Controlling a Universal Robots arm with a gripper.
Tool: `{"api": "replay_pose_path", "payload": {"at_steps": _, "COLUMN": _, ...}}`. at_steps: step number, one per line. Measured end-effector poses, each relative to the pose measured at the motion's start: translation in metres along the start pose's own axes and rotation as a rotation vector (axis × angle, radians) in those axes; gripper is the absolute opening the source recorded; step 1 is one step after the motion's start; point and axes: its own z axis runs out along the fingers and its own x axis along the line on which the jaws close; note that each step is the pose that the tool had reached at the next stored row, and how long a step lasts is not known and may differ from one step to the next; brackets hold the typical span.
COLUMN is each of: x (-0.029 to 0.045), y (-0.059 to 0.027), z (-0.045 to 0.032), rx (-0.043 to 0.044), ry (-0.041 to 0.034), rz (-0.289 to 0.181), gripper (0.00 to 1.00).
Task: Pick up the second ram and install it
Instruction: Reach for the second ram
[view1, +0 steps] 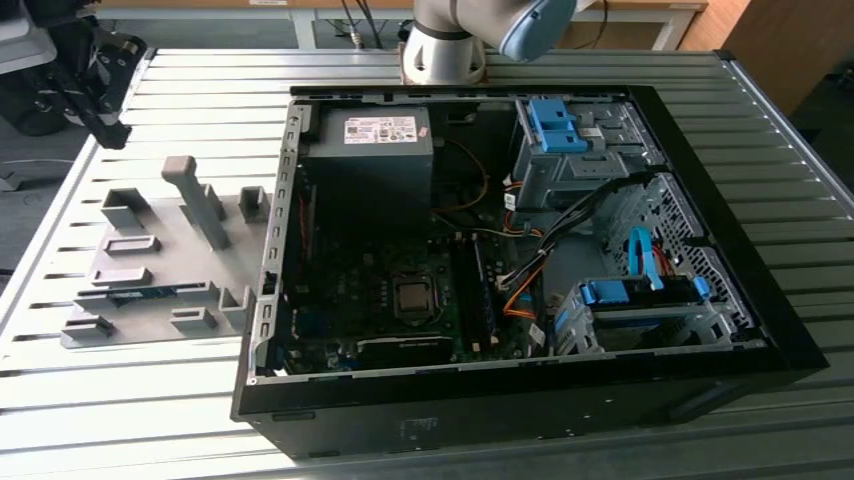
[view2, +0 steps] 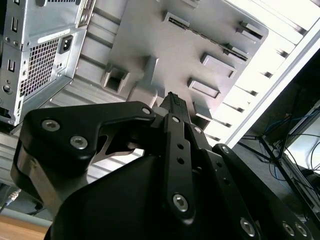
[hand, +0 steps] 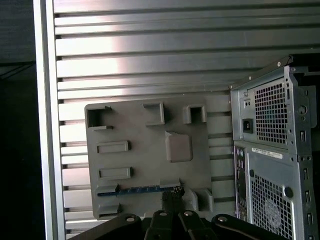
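The second ram (hand: 135, 190) is a thin blue-green stick lying in a slot of the grey fixture plate (hand: 150, 170), along the plate's edge nearest my fingers. In the exterior view the second ram (view1: 140, 292) shows as a short blue strip on the plate at that view's left. My gripper (hand: 172, 196) hangs well above the plate, over the end of the stick nearest the computer case (hand: 275, 160). Its fingertips are closed together with nothing between them. In the second wrist view the gripper (view2: 172, 100) points down at the same plate.
The open computer case (view1: 747, 330) lies on the slatted metal table (view1: 200, 70), its motherboard (view1: 387, 300) facing up. Grey blocks and a tall post (view1: 194, 195) rise from the fixture plate. The arm's base (view1: 447, 45) stands behind the case. Black equipment (view1: 67, 75) sits at the exterior view's far left.
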Motion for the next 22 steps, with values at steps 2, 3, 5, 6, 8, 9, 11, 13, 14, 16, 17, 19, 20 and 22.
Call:
{"api": "replay_pose_path", "payload": {"at_steps": 2, "x": 0.0022, "y": -0.0033, "z": 0.0003, "rx": 0.0001, "ry": 0.0005, "rz": 0.000, "gripper": 0.11}}
{"api": "replay_pose_path", "payload": {"at_steps": 3, "x": 0.0035, "y": -0.0047, "z": 0.0005, "rx": 0.0000, "ry": 0.0005, "rz": 0.000, "gripper": 0.11}}
{"api": "replay_pose_path", "payload": {"at_steps": 5, "x": 0.0070, "y": -0.0068, "z": 0.0007, "rx": 0.0001, "ry": 0.0007, "rz": 0.000, "gripper": 0.11}}
{"api": "replay_pose_path", "payload": {"at_steps": 6, "x": 0.0093, "y": -0.0076, "z": 0.0009, "rx": 0.0001, "ry": 0.0007, "rz": 0.000, "gripper": 0.11}}
{"api": "replay_pose_path", "payload": {"at_steps": 8, "x": 0.0141, "y": -0.0088, "z": 0.0009, "rx": 0.0002, "ry": 0.0009, "rz": -0.001, "gripper": 0.11}}
{"api": "replay_pose_path", "payload": {"at_steps": 9, "x": 0.0164, "y": -0.0092, "z": 0.0010, "rx": 0.0001, "ry": 0.0008, "rz": 0.000, "gripper": 0.11}}
{"api": "replay_pose_path", "payload": {"at_steps": 11, "x": 0.0186, "y": -0.0096, "z": 0.0011, "rx": 0.0001, "ry": 0.0007, "rz": 0.000, "gripper": 0.11}}
{"api": "replay_pose_path", "payload": {"at_steps": 13, "x": 0.0186, "y": -0.0096, "z": 0.0011, "rx": 0.0000, "ry": 0.0007, "rz": 0.000, "gripper": 0.11}}
{"api": "replay_pose_path", "payload": {"at_steps": 14, "x": 0.0186, "y": -0.0097, "z": 0.0010, "rx": 0.0000, "ry": 0.0007, "rz": 0.000, "gripper": 0.11}}
{"api": "replay_pose_path", "payload": {"at_steps": 16, "x": 0.0188, "y": -0.0097, "z": 0.0011, "rx": 0.0001, "ry": 0.0007, "rz": 0.000, "gripper": 0.11}}
{"api": "replay_pose_path", "payload": {"at_steps": 17, "x": 0.0188, "y": -0.0098, "z": 0.0010, "rx": 0.0001, "ry": 0.0008, "rz": 0.000, "gripper": 0.11}}
{"api": "replay_pose_path", "payload": {"at_steps": 19, "x": 0.0188, "y": -0.0098, "z": 0.0010, "rx": 0.0000, "ry": 0.0008, "rz": 0.000, "gripper": 0.11}}
{"api": "replay_pose_path", "payload": {"at_steps": 20, "x": 0.0190, "y": -0.0098, "z": 0.0010, "rx": 0.0001, "ry": 0.0008, "rz": 0.000, "gripper": 0.11}}
{"api": "replay_pose_path", "payload": {"at_steps": 22, "x": 0.0195, "y": -0.0102, "z": 0.0011, "rx": 0.0000, "ry": 0.0007, "rz": 0.000, "gripper": 0.11}}
